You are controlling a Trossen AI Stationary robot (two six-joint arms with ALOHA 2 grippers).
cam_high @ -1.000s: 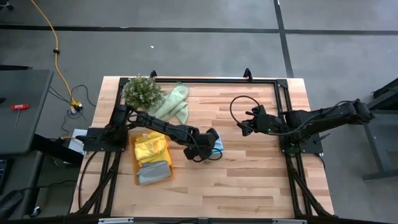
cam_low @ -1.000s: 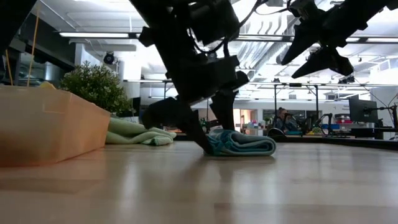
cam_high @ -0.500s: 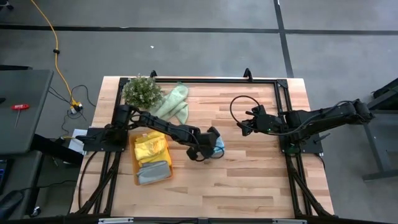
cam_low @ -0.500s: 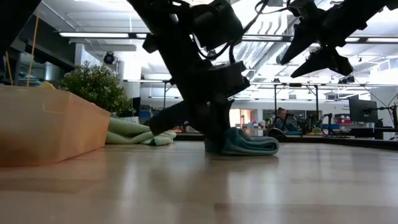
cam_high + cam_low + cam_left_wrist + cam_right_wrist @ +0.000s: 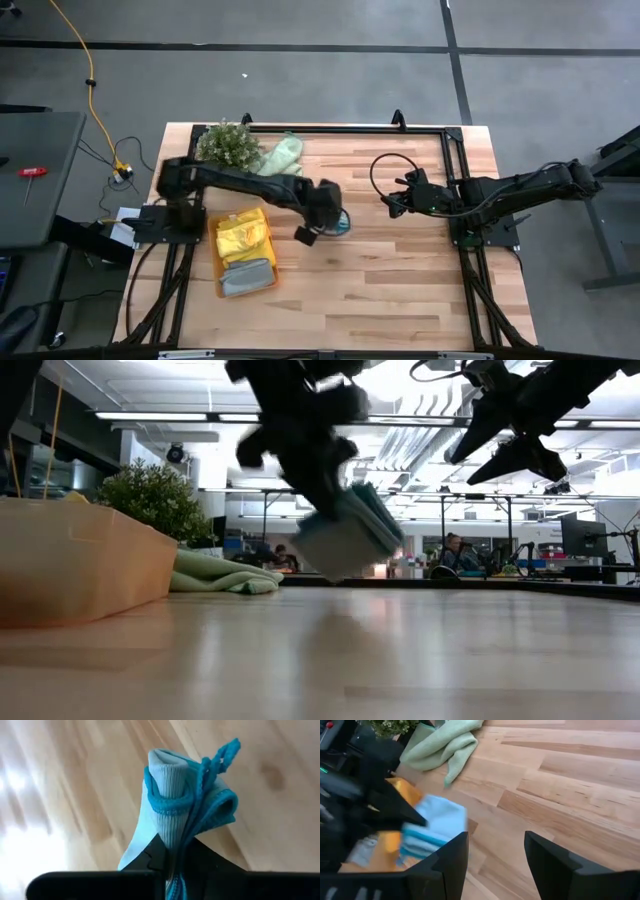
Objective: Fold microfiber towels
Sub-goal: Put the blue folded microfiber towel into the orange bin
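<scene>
— Blue-teal cloth between dark fingers: is that a real grip?

— Yes. The left gripper is clamped on the folded blue-teal towel. In the left wrist view the two fingers press together on the bundle's lower part, and its folded edges and stitched hem stick out past the fingertips.

— Is the towel on the table?

— No. In the low view the blue-teal towel hangs tilted in the air below the left gripper, clear of the wooden table.

— What lies around it?

— Just beside the left gripper in the high view is the orange tray, holding a yellow towel and a grey towel. Farther off, a pale green towel lies crumpled next to the small plant.

— And the other arm?

— The right gripper hovers above the table, well apart from the held towel, its fingers spread with nothing between them.
</scene>
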